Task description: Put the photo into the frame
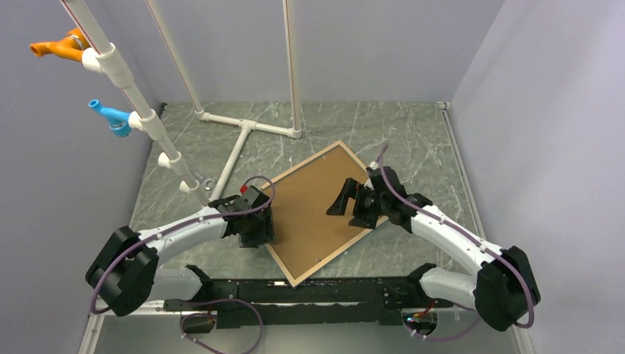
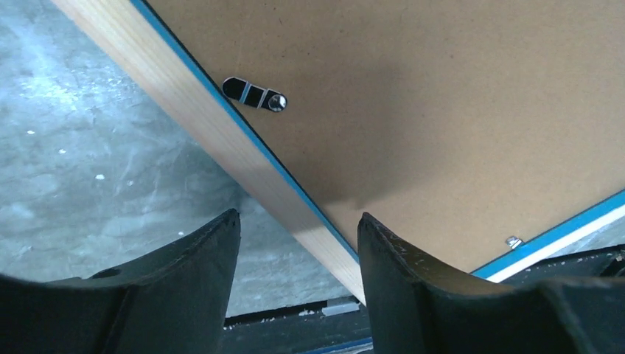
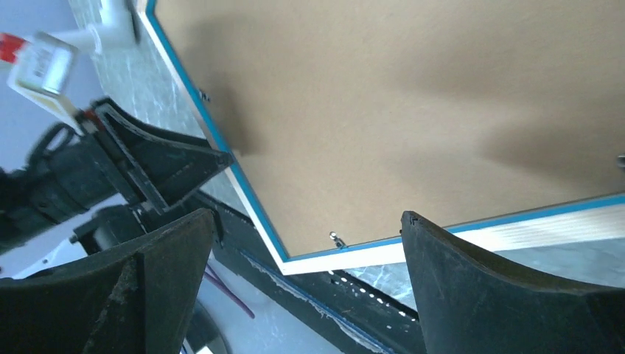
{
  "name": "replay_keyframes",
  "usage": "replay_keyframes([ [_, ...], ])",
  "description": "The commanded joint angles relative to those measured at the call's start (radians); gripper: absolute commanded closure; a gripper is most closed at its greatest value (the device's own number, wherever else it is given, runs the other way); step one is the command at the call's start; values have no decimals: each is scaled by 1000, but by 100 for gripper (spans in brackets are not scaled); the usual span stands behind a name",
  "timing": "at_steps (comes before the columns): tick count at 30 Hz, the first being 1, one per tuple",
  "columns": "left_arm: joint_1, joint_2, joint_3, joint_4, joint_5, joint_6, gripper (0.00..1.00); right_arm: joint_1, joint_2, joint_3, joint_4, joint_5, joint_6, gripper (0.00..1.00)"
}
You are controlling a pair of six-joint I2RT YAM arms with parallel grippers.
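The frame (image 1: 333, 257) lies back-up and askew on the green marble table, its light wood rim (image 2: 199, 118) and blue inner edge showing. The brown backing board (image 1: 313, 206) fills it, with a small black turn clip (image 2: 254, 94) lying on the board by the rim. The photo is hidden. My left gripper (image 1: 258, 234) is open at the frame's left edge; in the left wrist view (image 2: 298, 221) one finger is over the table and the other over the board. My right gripper (image 1: 340, 200) hovers open over the board's right half (image 3: 309, 217), holding nothing.
A white PVC pipe rack (image 1: 140, 103) with orange (image 1: 59, 46) and blue (image 1: 109, 116) fittings rises at the back left, its T-shaped base (image 1: 247, 129) just behind the frame. Grey walls close three sides. A black rail (image 1: 309, 291) runs along the near edge.
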Motion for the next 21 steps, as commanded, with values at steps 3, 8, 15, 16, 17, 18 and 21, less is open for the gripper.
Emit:
replay_keyframes([
  [3,1,67,-4,101,11,-4,42,-173,-82,27,-107,-51,-135,0],
  [8,3,105,21,93,-17,60,59,-283,-83,65,-189,-3,-239,0],
  [15,10,203,129,78,-118,262,72,-470,-55,93,-235,57,-325,0],
  [16,13,229,144,76,-130,290,73,-499,-49,93,-237,52,-332,0],
  [17,18,248,156,77,-139,317,73,-526,-46,93,-238,52,-338,0],
  [18,29,265,167,76,-141,339,74,-553,-42,93,-239,53,-345,0],
  [21,51,290,180,99,-118,420,72,-636,-36,100,-245,72,-369,0],
])
